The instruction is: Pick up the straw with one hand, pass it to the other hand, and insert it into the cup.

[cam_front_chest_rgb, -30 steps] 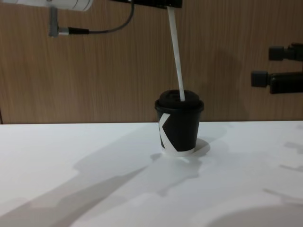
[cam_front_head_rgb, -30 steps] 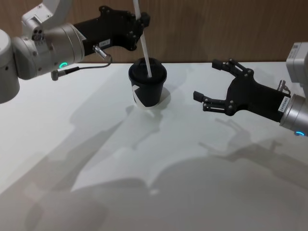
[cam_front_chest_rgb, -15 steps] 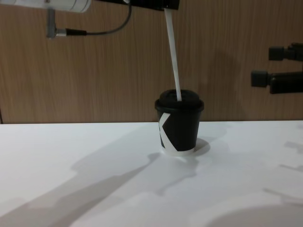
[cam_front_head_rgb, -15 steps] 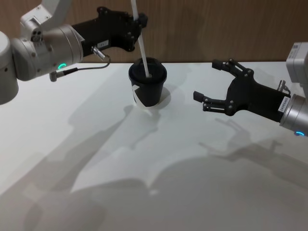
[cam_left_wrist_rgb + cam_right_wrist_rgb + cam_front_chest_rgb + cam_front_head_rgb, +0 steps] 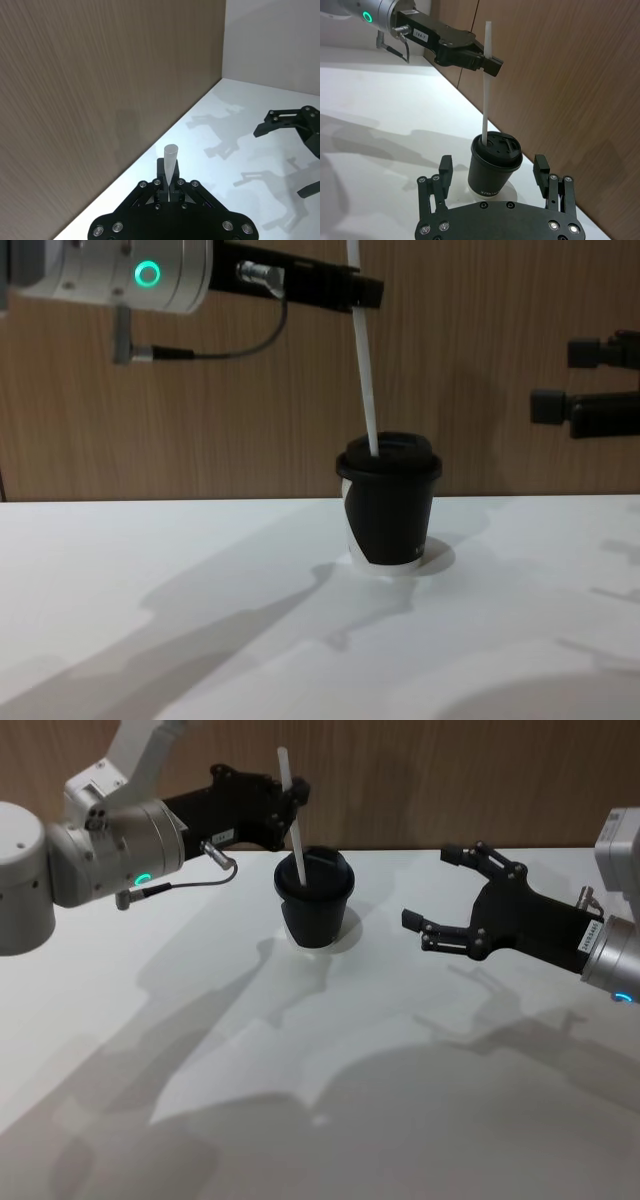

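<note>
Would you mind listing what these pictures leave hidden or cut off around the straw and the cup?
- Straw: its top end is cut off by the chest view's upper edge; how deep it goes is hidden by the cup's lid.
- Cup: in the left wrist view it is wholly out of view.
- Right tool: in the chest view the right edge cuts off all but its fingertips.

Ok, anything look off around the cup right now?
No: the cup is standing flat, its lid level. The straw, gripped by the left end effector, has its tip in the lid.
</note>
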